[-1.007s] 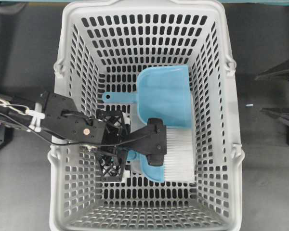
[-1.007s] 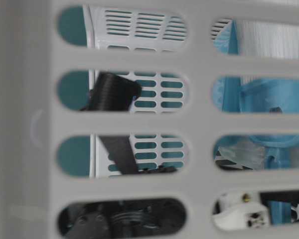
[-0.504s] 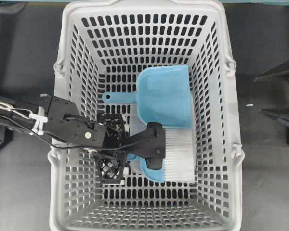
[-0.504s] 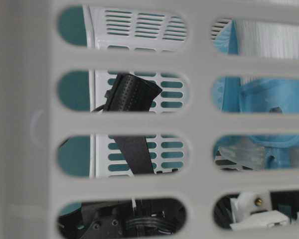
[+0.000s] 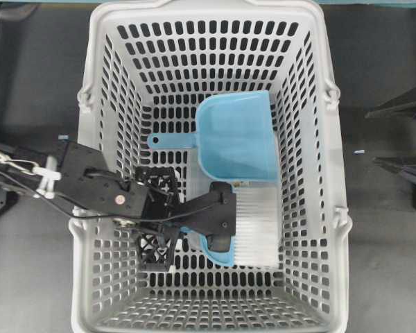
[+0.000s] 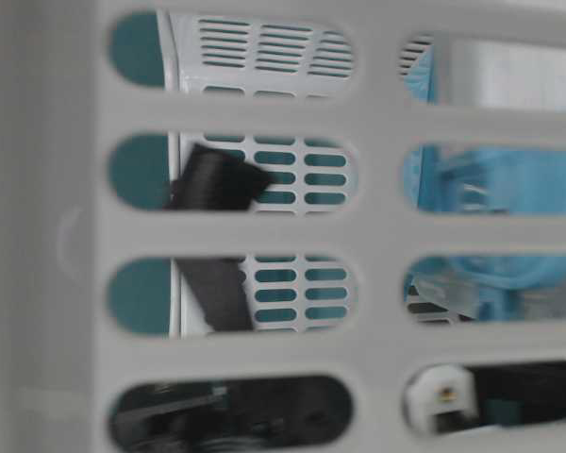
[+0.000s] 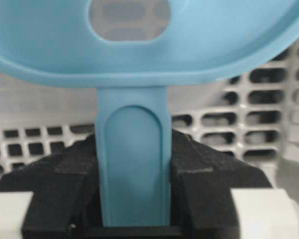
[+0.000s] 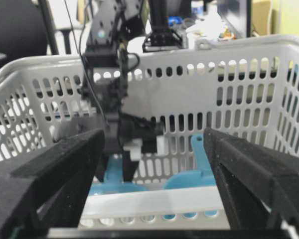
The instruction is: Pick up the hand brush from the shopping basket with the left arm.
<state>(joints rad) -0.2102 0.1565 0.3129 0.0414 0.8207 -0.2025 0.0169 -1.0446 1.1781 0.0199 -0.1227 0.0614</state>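
The teal-blue hand brush [image 5: 255,227] lies in the light-grey shopping basket [image 5: 104,104], white bristles toward the right wall. My left gripper [image 5: 194,223] reaches in over the left wall and is shut on the brush's thin handle. In the left wrist view the handle [image 7: 132,164] sits squeezed between the two black fingers [image 7: 55,184], with the brush's head [image 7: 139,50] above. The left arm also shows in the right wrist view [image 8: 124,134]. My right gripper [image 8: 152,199] is open, outside the basket's right wall.
A teal-blue flat dustpan [image 5: 237,137] lies just behind the brush, handle [image 5: 170,141] pointing left; it touches the bristles. The basket walls close in on all sides. Parts of the right arm show at the right edge [image 5: 402,166]. The table-level view shows the blurred basket wall [image 6: 377,226].
The left gripper and the brush have shifted slightly toward the front of the basket, and the dustpan has tilted a little. The table-level view is now motion-blurred.
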